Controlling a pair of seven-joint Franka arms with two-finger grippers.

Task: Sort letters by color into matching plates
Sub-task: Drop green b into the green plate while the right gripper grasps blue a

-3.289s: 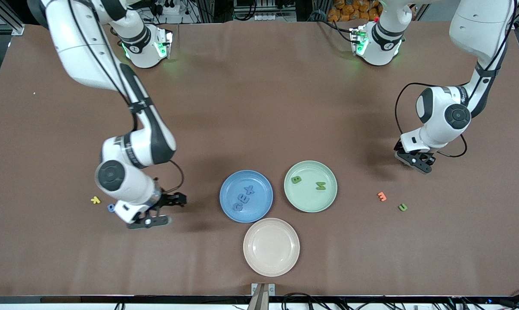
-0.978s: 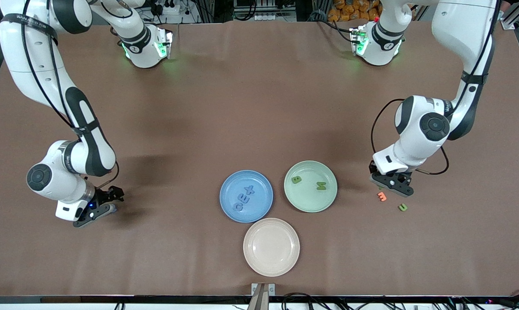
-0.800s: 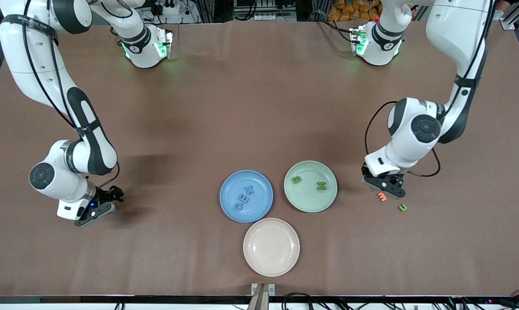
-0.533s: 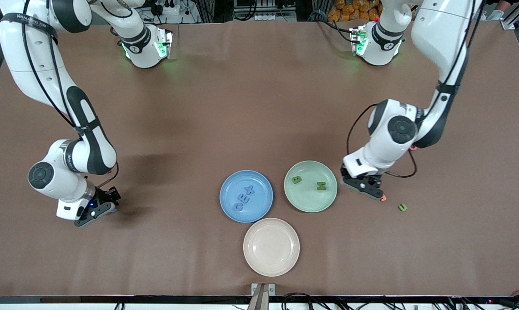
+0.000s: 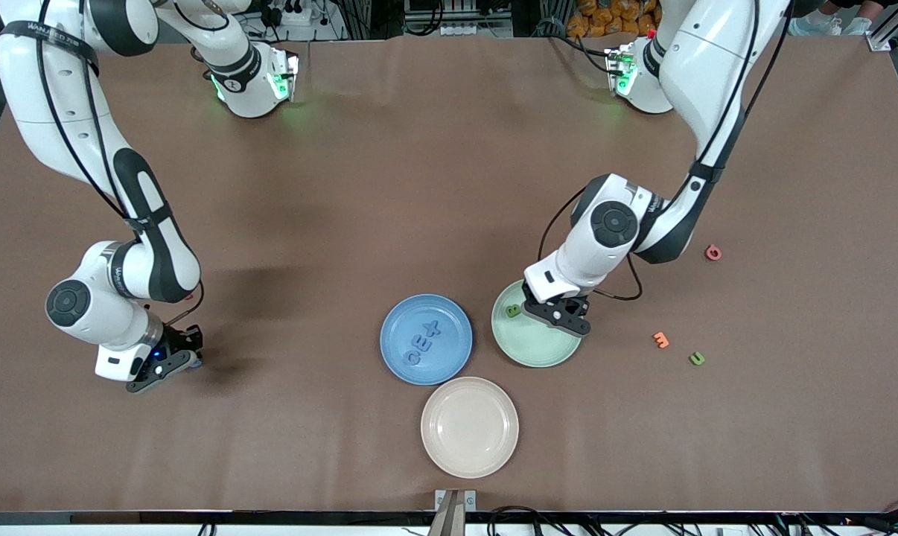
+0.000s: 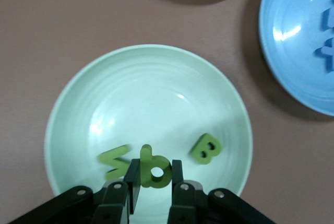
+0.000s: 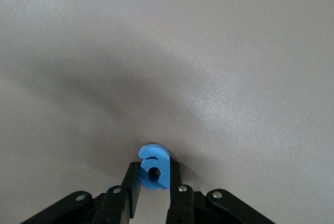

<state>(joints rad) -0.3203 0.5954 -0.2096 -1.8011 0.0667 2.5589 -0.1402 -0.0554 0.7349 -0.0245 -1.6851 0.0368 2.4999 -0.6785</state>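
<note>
My left gripper (image 5: 564,320) is over the pale green plate (image 5: 536,351), shut on a green letter b (image 6: 147,155). The wrist view shows the plate (image 6: 146,88) below my left gripper (image 6: 154,168), with a green B (image 6: 205,149) and another green letter (image 6: 115,161) lying in it. The B (image 5: 513,310) also shows in the front view. The blue plate (image 5: 449,359) holds three blue letters (image 5: 423,344). My right gripper (image 5: 175,362) is low at the table toward the right arm's end, shut (image 7: 155,168) on a blue letter (image 7: 154,156). One more green letter (image 5: 697,359) lies on the table.
A cream plate (image 5: 469,426) sits nearer the front camera than the two coloured plates. An orange letter (image 5: 661,340) lies beside the loose green one. A red letter (image 5: 712,252) lies farther from the camera, toward the left arm's end.
My left gripper has carried the green letter b from beside the orange letter to over the green plate. My right gripper has come down and closed on the blue letter.
</note>
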